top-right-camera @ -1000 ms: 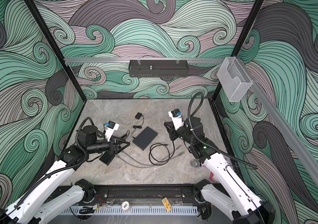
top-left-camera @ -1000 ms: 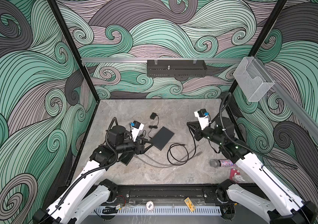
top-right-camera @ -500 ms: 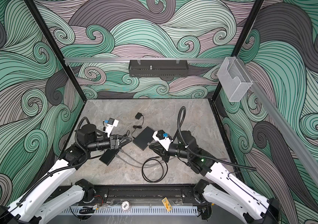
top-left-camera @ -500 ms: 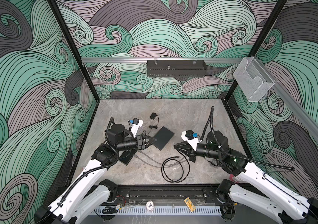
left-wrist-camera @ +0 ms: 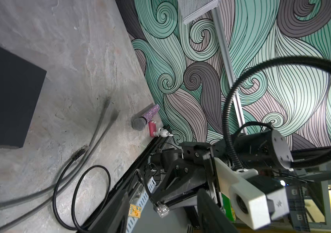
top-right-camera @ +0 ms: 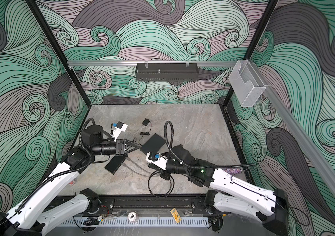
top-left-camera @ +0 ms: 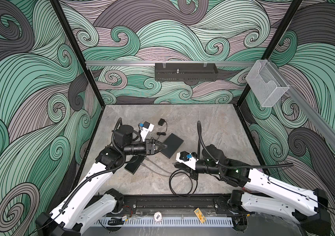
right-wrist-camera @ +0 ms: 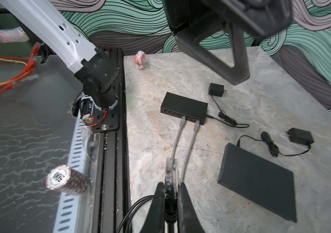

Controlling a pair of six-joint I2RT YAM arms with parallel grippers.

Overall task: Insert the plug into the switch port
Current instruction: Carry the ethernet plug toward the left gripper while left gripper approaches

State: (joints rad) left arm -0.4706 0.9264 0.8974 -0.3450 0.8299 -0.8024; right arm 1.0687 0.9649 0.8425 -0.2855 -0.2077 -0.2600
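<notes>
Beside the grey surface [right-wrist-camera: 180, 66] a chip [right-wrist-camera: 65, 179] marked "500" is seen; a clear plug [right-wrist-camera: 170, 167] is pinched by the right pincer [right-wrist-camera: 170, 184].

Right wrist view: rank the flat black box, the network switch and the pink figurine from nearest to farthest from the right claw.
1. flat black box: lying close beside the right claw.
2. network switch: straight ahead of the claw, farther out.
3. pink figurine: well beyond the switch, farthest.
</notes>
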